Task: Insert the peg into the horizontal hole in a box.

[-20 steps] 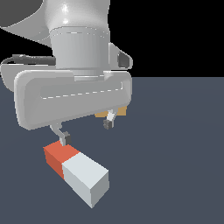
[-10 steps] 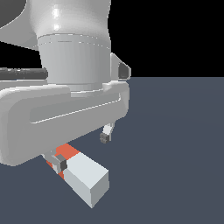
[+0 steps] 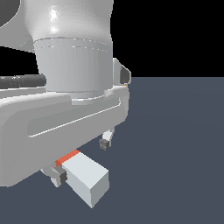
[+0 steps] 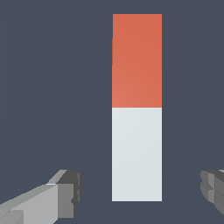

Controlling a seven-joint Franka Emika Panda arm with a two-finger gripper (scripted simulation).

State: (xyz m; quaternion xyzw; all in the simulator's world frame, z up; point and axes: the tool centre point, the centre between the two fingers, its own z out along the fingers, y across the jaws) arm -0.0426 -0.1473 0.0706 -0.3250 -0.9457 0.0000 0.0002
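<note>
Dark blue-grey floor (image 3: 175,144) carries the long square-sectioned peg, red-orange at one end and white at the other (image 4: 137,131), lying flat. Spread wide, the grey two-fingered gripper (image 4: 140,192) straddles its white end, fingers (image 4: 65,190) clear of both sides, holding nothing.

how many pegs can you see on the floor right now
1. The peg lies flat on the floor between the open gripper fingers, red-orange half farther from them. The arm blocks much of the exterior view, so more could be hidden.
</note>
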